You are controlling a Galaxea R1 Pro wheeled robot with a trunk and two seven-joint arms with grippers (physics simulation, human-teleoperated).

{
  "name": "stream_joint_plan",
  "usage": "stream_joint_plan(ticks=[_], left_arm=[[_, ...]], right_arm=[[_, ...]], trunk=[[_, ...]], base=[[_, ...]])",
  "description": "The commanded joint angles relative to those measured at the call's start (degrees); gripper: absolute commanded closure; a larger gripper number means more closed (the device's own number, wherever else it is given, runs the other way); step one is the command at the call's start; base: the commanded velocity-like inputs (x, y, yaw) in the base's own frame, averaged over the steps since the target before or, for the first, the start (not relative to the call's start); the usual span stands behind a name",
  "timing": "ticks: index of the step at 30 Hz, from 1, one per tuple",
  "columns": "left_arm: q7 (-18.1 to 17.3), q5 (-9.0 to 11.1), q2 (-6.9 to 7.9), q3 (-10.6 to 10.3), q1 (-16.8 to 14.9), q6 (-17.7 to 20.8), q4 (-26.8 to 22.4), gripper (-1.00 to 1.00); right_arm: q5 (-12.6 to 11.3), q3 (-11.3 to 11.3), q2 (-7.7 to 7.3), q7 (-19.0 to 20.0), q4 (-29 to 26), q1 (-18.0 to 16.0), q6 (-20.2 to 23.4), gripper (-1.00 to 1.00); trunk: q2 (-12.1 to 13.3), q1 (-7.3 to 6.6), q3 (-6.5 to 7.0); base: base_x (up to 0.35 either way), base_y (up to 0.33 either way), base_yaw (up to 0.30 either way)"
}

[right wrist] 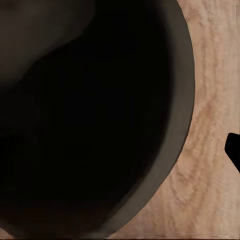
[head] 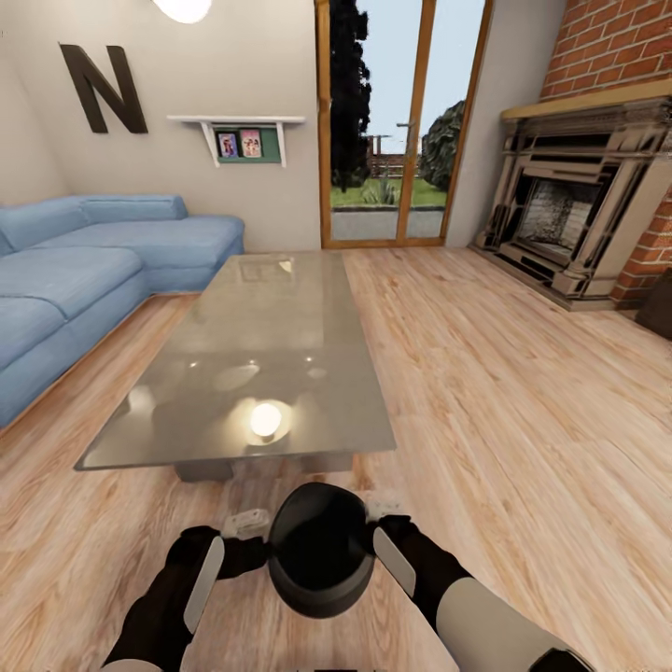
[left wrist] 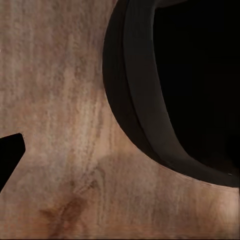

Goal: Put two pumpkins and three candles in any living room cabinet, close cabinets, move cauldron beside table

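Observation:
The black cauldron (head: 320,551) is low in front of me, just short of the near end of the glass-topped table (head: 280,308). My left gripper (head: 245,523) is at its left rim and my right gripper (head: 383,509) at its right rim. In the left wrist view the cauldron (left wrist: 190,90) is over the wood floor, and one dark fingertip (left wrist: 10,155) shows at the frame's edge, well apart from the rim. The right wrist view looks into the cauldron (right wrist: 90,120), with a fingertip (right wrist: 232,155) also clear of it. Both jaws stand wide.
A blue sofa (head: 84,271) runs along the table's left side. A brick fireplace (head: 579,215) stands at the right wall, and glass doors (head: 401,121) are at the back. Wood floor (head: 523,401) stretches to the right of the table.

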Motion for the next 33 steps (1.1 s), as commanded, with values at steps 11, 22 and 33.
stream_joint_plan(ticks=[11,22,33], left_arm=[[0.00,-0.01,0.16,0.32,-0.01,5.34,-2.22,-1.00],[0.00,-0.08,0.42,0.55,0.00,7.68,-4.80,-1.00],[0.00,-0.09,1.22,1.42,0.00,7.80,-4.93,-1.00]], right_arm=[[-0.04,-7.89,0.00,0.09,-3.04,0.00,9.38,-1.00],[0.03,-9.37,0.00,0.19,-3.09,0.01,10.13,-1.00],[0.06,-9.23,0.00,-0.08,-3.25,0.00,9.48,-1.00]], trunk=[[0.15,-0.28,2.44],[4.46,-2.65,4.43],[8.87,-5.06,6.40]], base=[[-0.125,0.000,0.000],[-0.063,0.000,0.000],[-0.196,0.000,0.000]])
